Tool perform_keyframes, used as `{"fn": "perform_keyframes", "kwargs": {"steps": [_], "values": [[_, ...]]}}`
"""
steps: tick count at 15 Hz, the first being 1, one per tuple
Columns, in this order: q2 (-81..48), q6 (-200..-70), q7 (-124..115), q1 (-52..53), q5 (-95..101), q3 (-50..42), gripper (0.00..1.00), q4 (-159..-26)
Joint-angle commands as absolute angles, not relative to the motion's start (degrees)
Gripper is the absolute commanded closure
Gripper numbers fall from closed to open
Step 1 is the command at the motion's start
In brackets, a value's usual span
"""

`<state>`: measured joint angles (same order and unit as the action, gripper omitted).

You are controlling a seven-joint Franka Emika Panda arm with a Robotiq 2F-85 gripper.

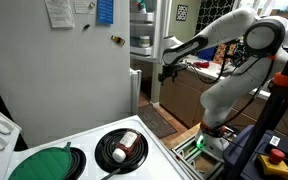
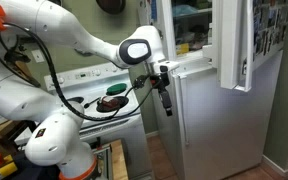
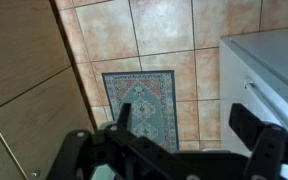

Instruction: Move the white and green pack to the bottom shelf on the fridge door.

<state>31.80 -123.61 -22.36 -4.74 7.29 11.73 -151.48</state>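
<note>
Claw: released. In the wrist view the claw (image 3: 184,125) has its fingers (image 3: 120,122) spread wide, and only the rug (image 3: 144,98) and the floor tiles (image 3: 164,30) show in the gap.
Where the claw hangs: it points downward on the arm (image 2: 79,38), just beside the front of the fridge (image 2: 219,125) and below the open upper compartment. We cannot tell whether it touches the white front.
Pack: not in the claw. The shelves (image 2: 189,28) inside the open compartment hold small things, but they are too small for us to pick out a white and green pack.
Door: the door (image 2: 234,45) is swung out to the right of the claw. This leaves the inside of the fridge reachable, but we cannot make out its bottom shelf from these views.
Nearby: the stove (image 1: 134,150) stands left of the fridge, well clear of the claw.
Step, as we judge it: an approach before any grasp.
Why held so: we think the wide spread readies the fingers to close round a pack.
What comes next, in our view: the wrist looks at the floor, so it would need to lift and turn toward the shelves.
Risk: the white fridge corner sits close on the right of the wrist view, so a sideways swing could knock it or the door.
</note>
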Motion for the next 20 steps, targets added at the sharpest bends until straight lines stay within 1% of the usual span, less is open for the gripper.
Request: {"fn": "perform_keyframes", "kwargs": {"steps": [1,12,15,20], "values": [[31.7,-123.4,-22.8,-3.9,7.8,10.9,0.0,-151.4],[31.7,-123.4,-22.8,-3.9,7.8,10.9,0.0,-151.4],[30.8,-124.5,-21.6,-2.0,9.6,12.9,0.0,-148.6],[31.7,-119.8,-20.5,-0.5,15.6,16.1,0.0,-141.4]]}}
